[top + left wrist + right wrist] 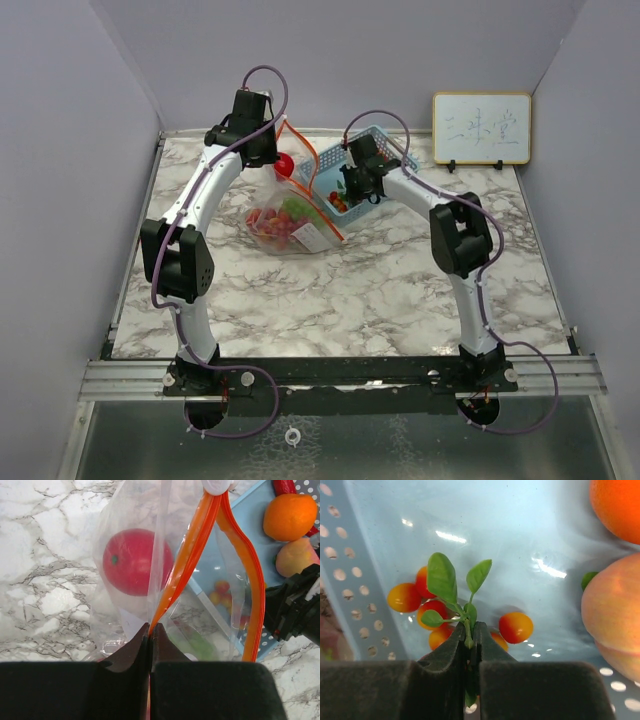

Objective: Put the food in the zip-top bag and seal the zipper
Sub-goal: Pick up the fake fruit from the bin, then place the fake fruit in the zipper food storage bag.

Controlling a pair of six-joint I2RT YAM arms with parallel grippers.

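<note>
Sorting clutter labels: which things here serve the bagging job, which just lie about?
Job: clear crinkly zip-top bag, orange-red zipper strip, red apple, round orange, pale peach, leafy red-orange berry cluster.
Lying about: blue perforated plastic basket, wood-framed whiteboard.

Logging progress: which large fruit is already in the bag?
The red apple, seen through the bag; the orange and peach lie in the blue basket.

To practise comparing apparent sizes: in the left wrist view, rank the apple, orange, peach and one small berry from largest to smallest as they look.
1. apple, though it may simply lie nearer the camera
2. orange
3. peach, partly hidden, so its place against the orange is unsure
4. berry
</note>
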